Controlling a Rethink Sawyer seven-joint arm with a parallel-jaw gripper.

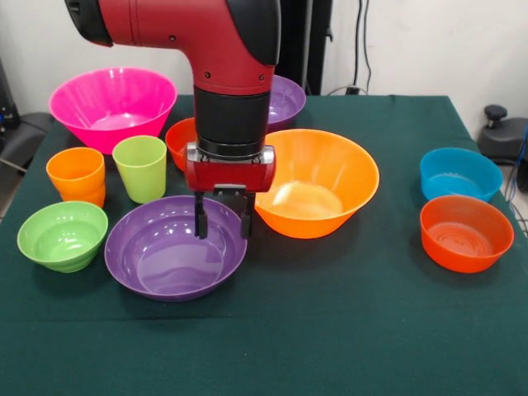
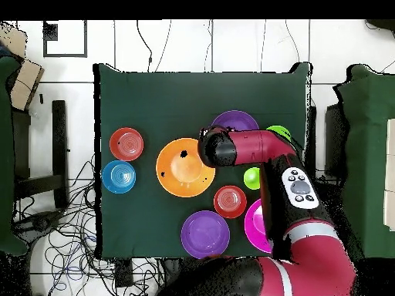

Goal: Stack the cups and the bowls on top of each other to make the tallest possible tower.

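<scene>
My gripper (image 1: 223,219) is open and hangs at the far right rim of the front purple bowl (image 1: 169,252), nothing gripped. Next to it on the right stands the large yellow-orange bowl (image 1: 322,186). The pink bowl (image 1: 111,103), orange cup (image 1: 77,175), lime green cup (image 1: 140,167) and small lime green bowl (image 1: 63,235) are on the left. A red-orange bowl (image 1: 178,140) and a second purple bowl (image 1: 286,101) sit behind the arm. A blue bowl (image 1: 459,173) and another red-orange bowl (image 1: 466,233) are on the right. Each stands singly; no tower shows.
In the overhead view the red arm (image 2: 254,146) covers part of one purple bowl (image 2: 234,121) and of the pink bowl (image 2: 254,223). The dark green table cloth (image 1: 346,330) lies bare along its front strip. Cables lie on the floor beside the table.
</scene>
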